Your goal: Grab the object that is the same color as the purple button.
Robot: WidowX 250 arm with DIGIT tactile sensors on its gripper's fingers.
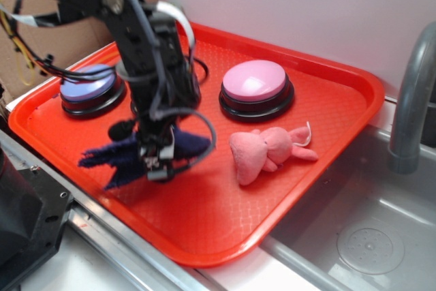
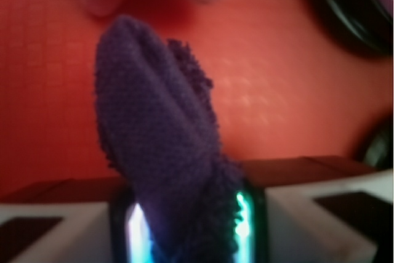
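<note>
At the lower left of the exterior frame, the black robot gripper (image 1: 158,161) has its fingers clamped on the dark purple fuzzy cloth rag (image 1: 112,158) (matching the lavender dome button (image 1: 87,85)); the grab looks done, lifted just above the red plastic tray (image 1: 327,120).
</note>
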